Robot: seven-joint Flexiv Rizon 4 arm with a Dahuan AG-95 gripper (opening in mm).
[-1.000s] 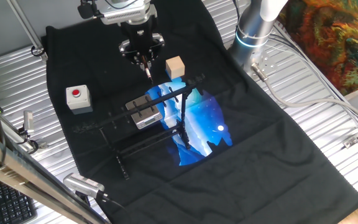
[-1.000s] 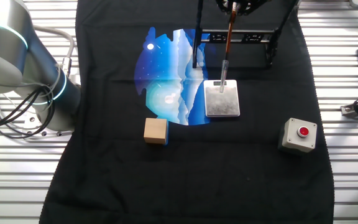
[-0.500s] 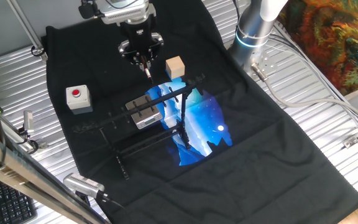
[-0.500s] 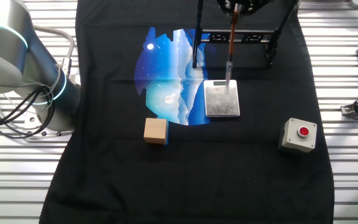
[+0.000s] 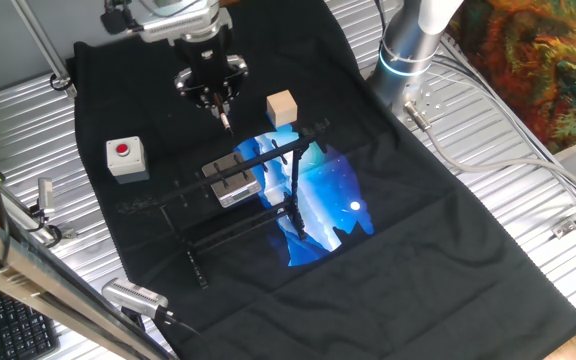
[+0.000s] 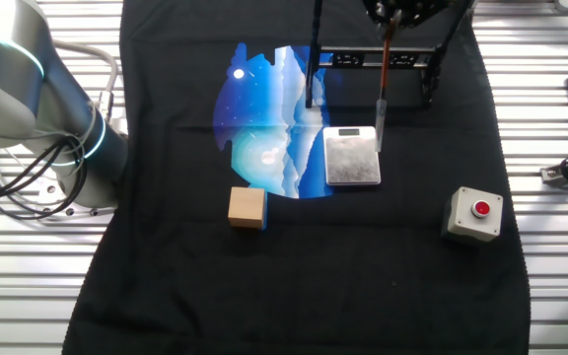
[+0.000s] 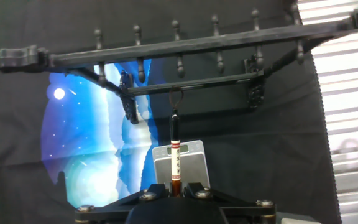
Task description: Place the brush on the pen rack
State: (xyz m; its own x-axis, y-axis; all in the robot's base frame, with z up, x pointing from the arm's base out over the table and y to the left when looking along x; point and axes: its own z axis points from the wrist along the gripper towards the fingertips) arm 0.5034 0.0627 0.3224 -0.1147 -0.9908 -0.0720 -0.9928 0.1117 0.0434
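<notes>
Your claw (image 5: pixel 217 104), pinching the brush (image 6: pixel 384 64), has shifted sideways; the tip now hangs past the grey block (image 6: pixel 352 156) edge. Re-centre before lowering.

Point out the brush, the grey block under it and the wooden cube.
brush (image 6: pixel 384 71): the other fixed view, middle of the reddish shaft.
grey block (image 6: pixel 352 158): the other fixed view, centre of its top face.
wooden cube (image 5: pixel 282 108): one fixed view, its front face.
</notes>
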